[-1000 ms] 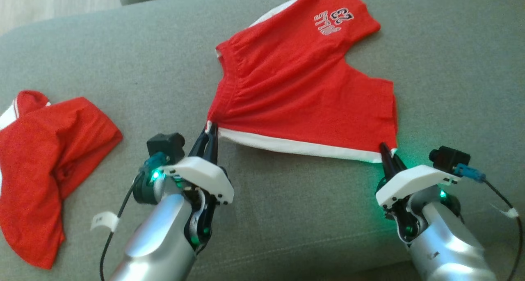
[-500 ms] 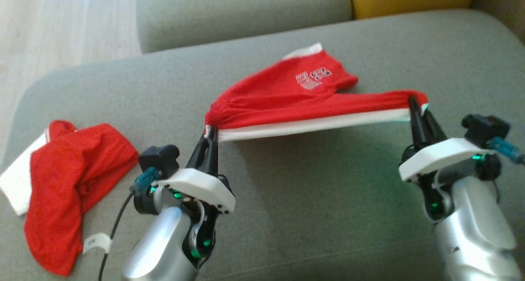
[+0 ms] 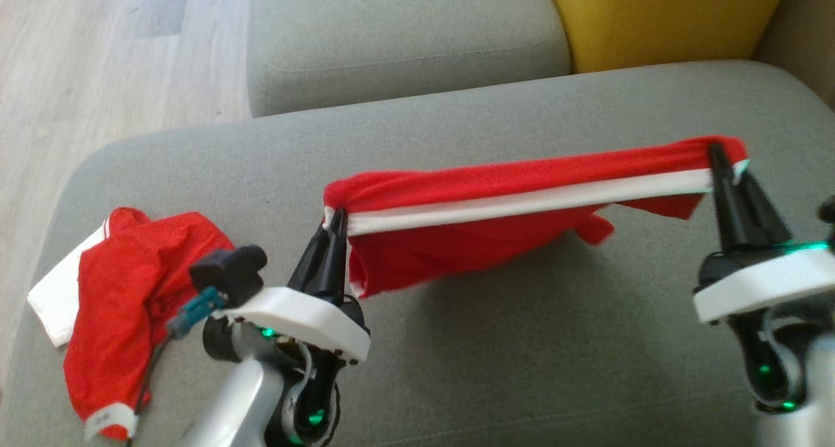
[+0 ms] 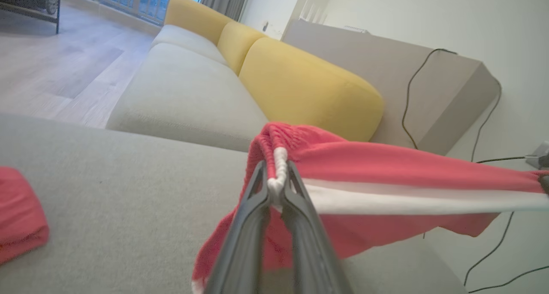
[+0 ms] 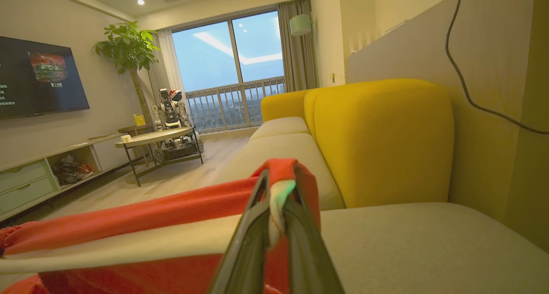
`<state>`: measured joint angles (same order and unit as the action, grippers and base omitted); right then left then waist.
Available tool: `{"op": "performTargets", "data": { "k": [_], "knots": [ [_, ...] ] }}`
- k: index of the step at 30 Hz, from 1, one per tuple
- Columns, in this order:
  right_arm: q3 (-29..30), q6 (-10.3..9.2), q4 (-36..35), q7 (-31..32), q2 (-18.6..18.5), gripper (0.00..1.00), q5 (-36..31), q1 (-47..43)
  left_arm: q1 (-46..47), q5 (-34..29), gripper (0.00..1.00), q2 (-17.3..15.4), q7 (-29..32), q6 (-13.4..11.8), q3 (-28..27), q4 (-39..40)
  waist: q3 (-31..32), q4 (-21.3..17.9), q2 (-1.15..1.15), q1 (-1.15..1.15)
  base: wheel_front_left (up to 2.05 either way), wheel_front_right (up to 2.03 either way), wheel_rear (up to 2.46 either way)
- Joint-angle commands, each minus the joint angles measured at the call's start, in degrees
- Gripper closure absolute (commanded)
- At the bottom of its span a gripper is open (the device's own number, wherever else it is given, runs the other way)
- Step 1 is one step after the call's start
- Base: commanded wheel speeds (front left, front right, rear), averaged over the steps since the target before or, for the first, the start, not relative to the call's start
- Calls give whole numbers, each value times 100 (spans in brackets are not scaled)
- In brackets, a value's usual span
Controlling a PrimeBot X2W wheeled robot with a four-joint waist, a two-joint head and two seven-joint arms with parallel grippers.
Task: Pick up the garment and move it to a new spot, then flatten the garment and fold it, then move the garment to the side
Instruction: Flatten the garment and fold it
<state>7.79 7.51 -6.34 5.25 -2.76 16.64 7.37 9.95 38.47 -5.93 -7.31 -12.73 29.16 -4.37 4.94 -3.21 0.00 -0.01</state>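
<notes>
Newly raised in head view, the red fabric shorts with white stripe (image 3: 522, 179) hang stretched above the grey sofa cushion (image 3: 522, 355), left gripper (image 3: 333, 222) and right gripper (image 3: 717, 156) each pinching a corner; left wrist view: jaws clamp the cloth; right wrist view: likewise

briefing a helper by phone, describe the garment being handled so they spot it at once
Above the grey sofa seat, look between the left claw and the right claw. The red garment with a white band hangs stretched between them, unlike the crumpled red heap lying on the cushion at left.
</notes>
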Motion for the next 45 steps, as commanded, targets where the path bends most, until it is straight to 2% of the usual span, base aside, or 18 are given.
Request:
{"op": "performTargets", "data": {
  "k": [1, 6, 9, 12, 16, 20, 25, 28, 29, 32, 37, 39, 45],
  "knots": [
    [12, -2, -596, 175, -11, 100, -9, 132, 234, 4, 100, -171, 144, -125, -272, 613, 9, -4, 0, 1, 0, 0, 0],
    [147, -2, -1282, 611, -11, 100, 1, 242, 439, 34, 100, -386, 671, -322, -362, 1471, -72, -33, 0, 1, 0, 0, 0],
    [132, -2, -1308, 763, -11, 100, -115, 492, 735, -56, 100, -549, 898, -325, -384, 1529, -172, -66, 0, 1, 0, 0, 0],
    [-29, -2, -1029, 943, -11, 100, -199, 1141, 1355, 8, 100, -643, 1265, -268, -488, 1290, -413, -164, 0, 1, 0, 0, 0],
    [-137, -2, -156, 1042, -11, 100, -127, 2473, 2519, 62, 100, -769, 1739, -69, -609, 582, -1026, -343, 0, 1, 0, 0, 0],
    [-113, -2, 1067, 786, -11, 100, -341, 4193, 3979, -23, 100, -832, 1904, 158, -764, -404, -1829, -461, 0, 1, 0, 0, 0],
    [219, -2, 2601, -175, -11, 100, -885, 6215, 5716, -353, 100, -806, 1496, 366, -876, -1735, -2596, -478, 0, 1, 0, 0, 0],
    [399, -2, 3339, -823, -11, 100, -1141, 7032, 6436, -426, 100, -652, 1137, 469, -919, -2413, -2908, -425, 0, 1, 0, 0, 0],
    [521, -2, 3795, -1201, -11, 100, -1180, 7357, 6725, -467, 100, -556, 885, 532, -918, -2797, -3078, -377, 0, 1, 0, 0, 0],
    [538, -2, 4487, -1574, -11, 100, -948, 7499, 6821, -421, 100, -336, 570, 671, -888, -3259, -3289, -303, 0, 1, 0, 0, 0],
    [249, -2, 5522, -1870, -11, 100, -609, 7079, 6413, -487, 100, -185, 143, 862, -686, -4009, -3454, -266, 0, 1, 0, 0, 0],
    [174, -2, 5902, -1924, -11, 100, -438, 6823, 6138, -565, 100, -144, -11, 891, -558, -4346, -3430, -254, 0, 1, 0, 0, 0],
    [-34, -2, 6997, -1805, -32, 100, -501, 6069, 5349, -527, 100, 68, -346, 1090, -332, -5106, -3163, -173, 0, 1, 0, 0, 0]
  ]
}}
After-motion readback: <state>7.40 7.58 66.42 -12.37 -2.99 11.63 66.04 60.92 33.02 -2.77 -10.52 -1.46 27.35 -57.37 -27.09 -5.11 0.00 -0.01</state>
